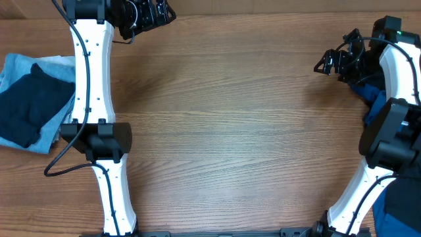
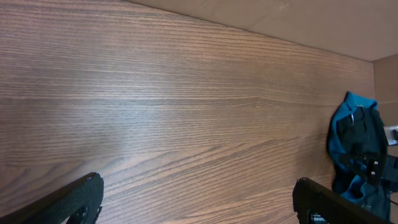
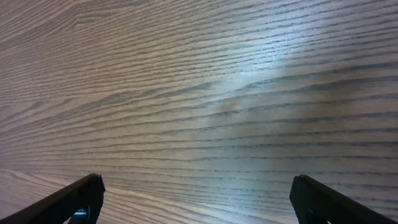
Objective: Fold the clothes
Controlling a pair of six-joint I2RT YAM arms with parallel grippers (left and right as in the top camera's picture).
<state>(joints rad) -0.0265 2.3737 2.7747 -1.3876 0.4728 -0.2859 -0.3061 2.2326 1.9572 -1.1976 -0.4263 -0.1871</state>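
Where the left gripper hung: over the far left part of the brown wood-grain table, its two black fingers spread wide with only wood showing between them.
Right gripper: near the table's right edge, its fingers were likewise wide apart and held nothing.
Left pile: a near-black soft fabric garment lay on top of a light blue garment at the left edge. A pale grey fabric strip showed at the pile's far side. The pile sat just beside the left arm's white link, well apart from its gripper.
Right pile: a crumpled royal blue garment lay at the right edge, partly under the right arm and just to the right of its gripper.
Bottom right corner: more dark blue fabric, partly hidden.
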